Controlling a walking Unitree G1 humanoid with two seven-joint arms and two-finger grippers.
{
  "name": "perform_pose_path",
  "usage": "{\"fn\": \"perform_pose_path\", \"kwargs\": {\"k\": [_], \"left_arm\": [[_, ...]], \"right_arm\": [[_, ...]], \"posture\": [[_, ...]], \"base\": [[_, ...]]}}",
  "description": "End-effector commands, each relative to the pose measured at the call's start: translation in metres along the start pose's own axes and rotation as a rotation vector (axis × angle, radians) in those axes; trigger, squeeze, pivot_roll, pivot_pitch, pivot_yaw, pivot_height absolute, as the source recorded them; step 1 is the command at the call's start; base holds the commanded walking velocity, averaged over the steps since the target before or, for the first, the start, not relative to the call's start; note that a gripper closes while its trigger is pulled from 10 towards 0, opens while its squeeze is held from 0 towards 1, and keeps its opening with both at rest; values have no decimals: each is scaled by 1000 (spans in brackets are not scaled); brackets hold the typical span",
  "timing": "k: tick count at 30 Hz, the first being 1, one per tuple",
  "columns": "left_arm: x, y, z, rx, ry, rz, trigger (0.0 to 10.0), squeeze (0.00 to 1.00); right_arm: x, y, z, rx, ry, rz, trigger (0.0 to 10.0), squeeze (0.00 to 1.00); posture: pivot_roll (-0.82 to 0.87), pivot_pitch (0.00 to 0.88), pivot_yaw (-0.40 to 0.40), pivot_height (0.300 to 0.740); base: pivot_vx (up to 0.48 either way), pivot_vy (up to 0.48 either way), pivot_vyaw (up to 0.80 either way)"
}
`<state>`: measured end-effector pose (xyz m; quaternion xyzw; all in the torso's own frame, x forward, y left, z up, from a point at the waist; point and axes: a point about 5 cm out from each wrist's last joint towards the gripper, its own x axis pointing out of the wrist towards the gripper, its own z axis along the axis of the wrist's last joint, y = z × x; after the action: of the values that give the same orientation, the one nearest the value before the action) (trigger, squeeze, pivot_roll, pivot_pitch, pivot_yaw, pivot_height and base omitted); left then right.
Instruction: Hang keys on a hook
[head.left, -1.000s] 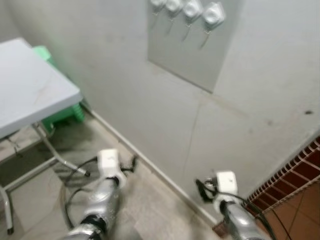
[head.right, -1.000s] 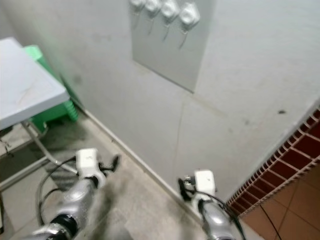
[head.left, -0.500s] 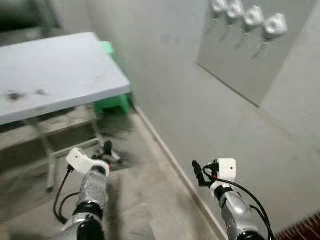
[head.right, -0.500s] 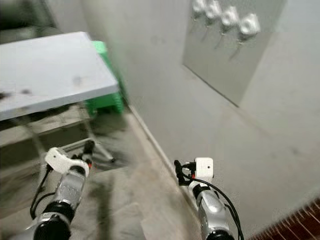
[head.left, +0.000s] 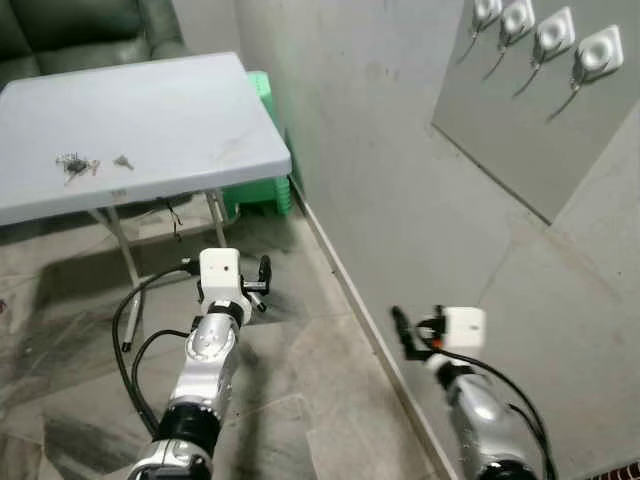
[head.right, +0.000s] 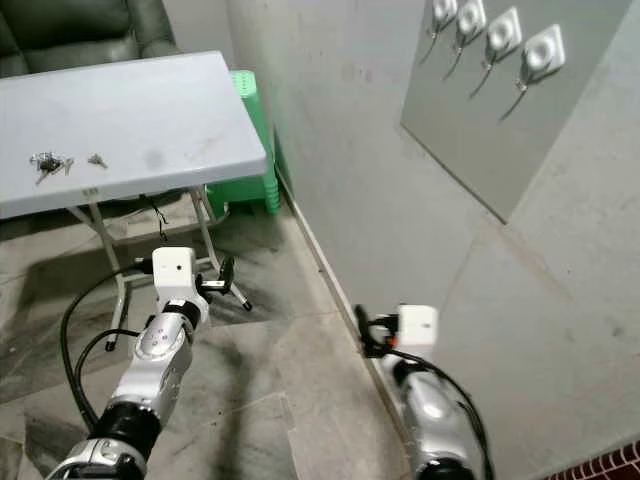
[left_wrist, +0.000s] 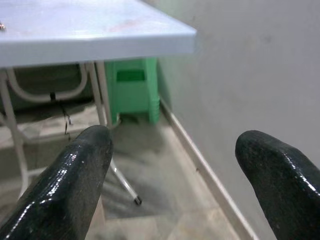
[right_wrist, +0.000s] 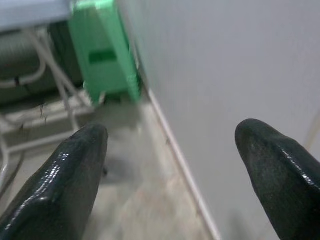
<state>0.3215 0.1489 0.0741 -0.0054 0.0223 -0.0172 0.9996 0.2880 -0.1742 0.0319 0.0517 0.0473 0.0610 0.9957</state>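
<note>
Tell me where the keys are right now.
The keys lie on the white folding table, near its left end in the left eye view, far from the wall hooks at upper right.

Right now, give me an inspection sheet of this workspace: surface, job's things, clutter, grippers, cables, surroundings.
Surface: grey folding table on metal legs, standing against the wall.
Job's things: keys lie on the table near its front-left part, with a smaller piece beside them; four white hooks in a row on a grey wall panel, all bare.
Clutter: nothing seen.
Grippers: left gripper open, empty, low before the table; right gripper open, empty, close to the wall.
Cables: black cables loop along the left arm; another runs along the right arm.
Surroundings: green stool beside the wall under the table's end, dark sofa behind, tiled floor.
</note>
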Motion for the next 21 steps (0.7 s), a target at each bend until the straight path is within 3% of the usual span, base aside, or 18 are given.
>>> {"fn": "perform_pose_path", "kwargs": {"k": [1,4,8,9,10,15,19,21], "left_arm": [[-4,-3,16,77,-99,-84,10000,0],[-17,-5,27,-13,-133,-176,10000,0],[-24,-1,38,-89,-156,-156,10000,0],[-25,3,42,-200,-169,-159,10000,0],[-24,6,40,-223,-150,-151,10000,0],[-19,18,47,-204,-151,-135,10000,0],[-17,17,56,-184,-143,-170,10000,0],[-16,19,58,-225,-136,-125,10000,0]], "right_arm": [[5,7,13,-20,-54,26,10000,0],[2,6,25,-55,-110,26,10000,0],[-2,9,36,-87,-157,35,10000,0],[-3,14,40,-82,-174,54,10000,0],[-3,17,41,-85,-176,70,10000,0],[-2,25,49,-77,-171,121,10000,0],[2,27,62,-126,-187,158,10000,0],[3,26,70,-129,-198,145,10000,0]], "posture": [[-75,0,-13,740],[-73,0,-14,740],[-67,0,-19,740],[-61,0,-24,740],[-55,0,-28,740],[-51,0,-32,740],[-59,0,-23,740],[-65,0,-16,740]], "base": [[0,0,0],[0,0,0],[0,0,0],[0,0,0],[0,0,0],[0,0,440],[0,0,800],[0,0,800]]}}
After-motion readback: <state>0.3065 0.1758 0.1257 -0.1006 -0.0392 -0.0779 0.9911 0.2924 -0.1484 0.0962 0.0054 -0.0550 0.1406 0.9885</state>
